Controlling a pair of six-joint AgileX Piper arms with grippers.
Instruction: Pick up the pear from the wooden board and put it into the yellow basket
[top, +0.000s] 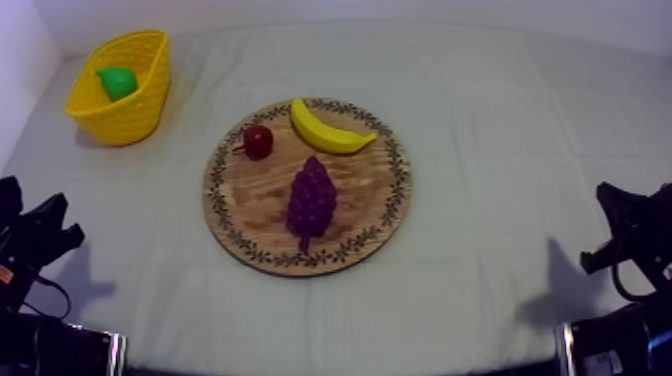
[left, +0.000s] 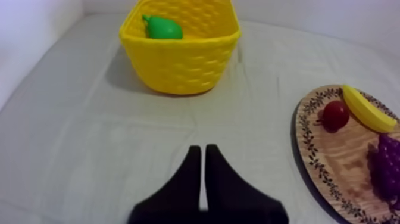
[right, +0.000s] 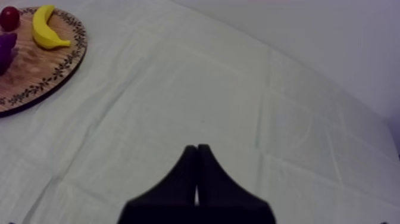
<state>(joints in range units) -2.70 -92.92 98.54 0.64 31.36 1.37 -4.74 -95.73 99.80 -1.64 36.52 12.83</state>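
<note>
The green pear (top: 118, 82) lies inside the yellow basket (top: 135, 115) at the table's far left; the left wrist view also has the pear (left: 162, 28) in the basket (left: 181, 62). In the middle of the table, the round wooden board (top: 370, 195) carries a banana (top: 328, 128), a small red fruit (top: 258, 141) and a bunch of grapes (top: 311, 200). My left gripper (left: 202, 149) is shut on nothing, low over the cloth and well short of the basket. Far to the right of the board, my right gripper (right: 196, 148) is likewise shut and holds nothing.
Both arms rest low at the front, the left arm (top: 35, 240) and the right arm (top: 630, 235). Bare cloth lies between basket and board, and wide bare cloth stretches right of the board. A white wall runs along the left side.
</note>
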